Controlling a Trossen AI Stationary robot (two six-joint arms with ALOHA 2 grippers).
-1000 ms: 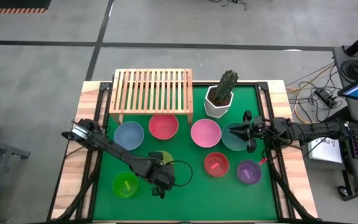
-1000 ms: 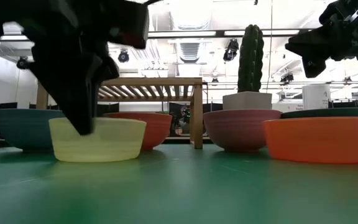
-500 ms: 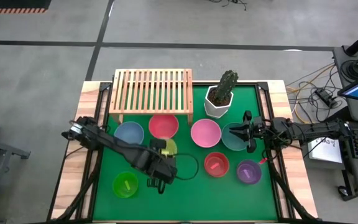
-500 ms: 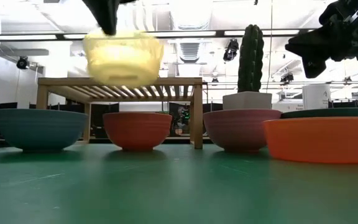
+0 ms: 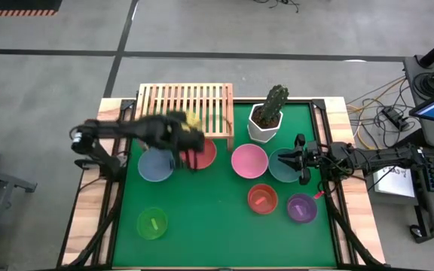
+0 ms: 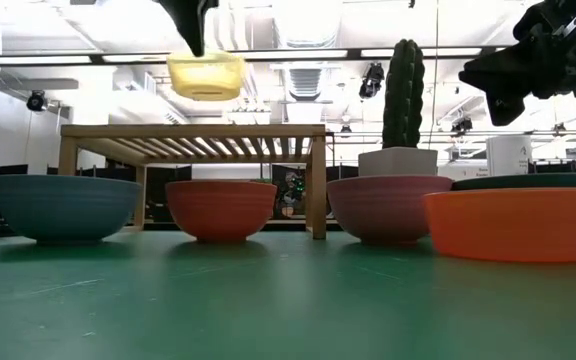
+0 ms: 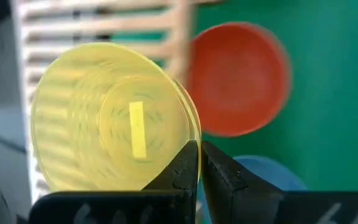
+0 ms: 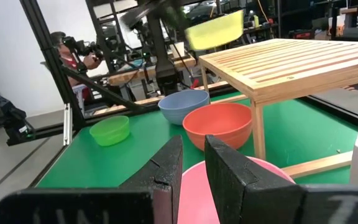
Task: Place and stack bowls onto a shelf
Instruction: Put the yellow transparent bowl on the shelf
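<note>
My left gripper (image 5: 187,134) is shut on the small yellow bowl (image 6: 205,76), held in the air above the near right part of the light-wood shelf (image 5: 184,110). The blue-grey bowl (image 5: 155,165), coral-red bowl (image 5: 204,154), pink bowl (image 5: 249,160) and teal bowl (image 5: 281,167) stand in a row on the green mat in front of the shelf. The lime green bowl (image 5: 151,223), red-orange bowl (image 5: 262,199) and purple bowl (image 5: 301,208) stand nearer. My right gripper (image 5: 298,160) hovers above the teal bowl, its fingers a little apart and empty. My left gripper holds the yellow bowl by its rim (image 7: 190,138), one finger (image 7: 180,171) inside the bowl and the other outside. The fingers come from above, pointing down. The bowl hangs below them, upright and nearly level, lifted clear above the shelf's slatted top.
A white faceted pot with a cactus (image 5: 267,119) stands right of the shelf at the far side. A person (image 8: 64,45) and equipment show beyond the table's left side. Bare green mat (image 5: 209,226) lies near the front edge.
My left gripper has lifted the yellow bowl off the mat just in front of the coral-red bowl. It has carried the bowl up and toward the far edge, to above the shelf's near right part. The bowl has stayed upright in the hold.
</note>
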